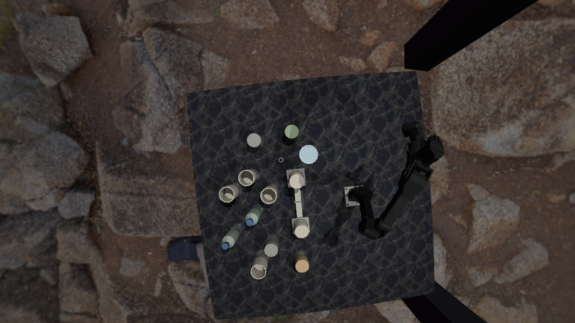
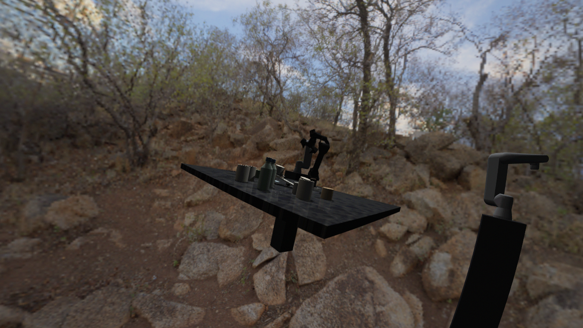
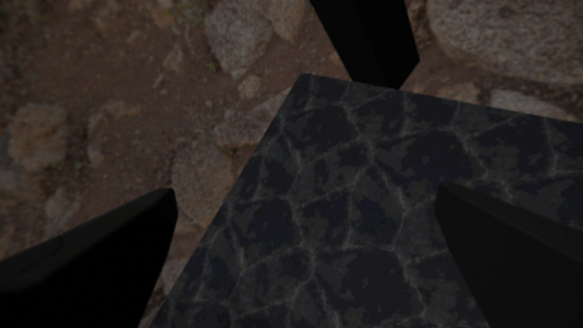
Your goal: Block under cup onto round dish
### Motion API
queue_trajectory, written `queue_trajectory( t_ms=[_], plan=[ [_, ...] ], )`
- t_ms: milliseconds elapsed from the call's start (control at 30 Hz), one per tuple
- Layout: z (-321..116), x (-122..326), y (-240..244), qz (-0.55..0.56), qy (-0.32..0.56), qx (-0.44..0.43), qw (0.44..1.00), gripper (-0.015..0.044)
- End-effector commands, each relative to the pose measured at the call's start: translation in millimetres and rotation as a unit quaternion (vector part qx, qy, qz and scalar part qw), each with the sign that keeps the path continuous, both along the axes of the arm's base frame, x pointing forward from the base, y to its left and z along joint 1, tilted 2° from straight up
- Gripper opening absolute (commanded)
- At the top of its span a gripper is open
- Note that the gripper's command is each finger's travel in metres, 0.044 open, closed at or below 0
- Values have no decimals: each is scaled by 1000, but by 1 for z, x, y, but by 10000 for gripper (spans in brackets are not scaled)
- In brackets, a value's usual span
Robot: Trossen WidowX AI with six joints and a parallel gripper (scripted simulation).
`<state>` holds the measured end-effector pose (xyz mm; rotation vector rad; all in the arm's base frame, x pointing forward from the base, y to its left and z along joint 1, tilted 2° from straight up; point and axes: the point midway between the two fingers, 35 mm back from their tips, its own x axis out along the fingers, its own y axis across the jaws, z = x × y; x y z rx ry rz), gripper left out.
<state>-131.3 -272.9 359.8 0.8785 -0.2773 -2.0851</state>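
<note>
Seen in pale blue: the round dish [image 1: 308, 154]. In cream on top, both balance cups [image 1: 296, 180] [image 1: 301, 230], with off-white along the beam [image 1: 299, 205]. Solid black on the robot arm [image 1: 404, 193] [image 2: 322, 151] and its fingers. Across the dark tabletop [image 1: 357, 119] [image 2: 346, 212] [image 3: 346, 205], a blue-black and charcoal stone pattern, veined in thin, irregular grey-olive lines. Also pictured: soft green on one disc-like top [image 1: 291, 131], plain grey on two others [image 1: 253, 140] [image 1: 271, 249], and tan-orange on a short cylinder [image 1: 301, 265] [image 2: 327, 193]. Rimmed in cream, four open cups [image 1: 241, 170] [image 1: 222, 189] [image 1: 263, 189] [image 1: 252, 274]. Muted green on two bottles [image 1: 253, 214] [image 1: 232, 236], capped in blue.
</note>
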Motion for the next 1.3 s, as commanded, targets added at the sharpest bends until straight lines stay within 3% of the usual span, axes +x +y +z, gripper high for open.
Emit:
queue_trajectory(
  t_ms=[0,633,1267],
  plan=[
    [0,1,0,3,0,1,1000,426],
    [-26,154,1,296,54,46,953,440],
    [-54,274,76,571,127,60,809,440]
  ],
)
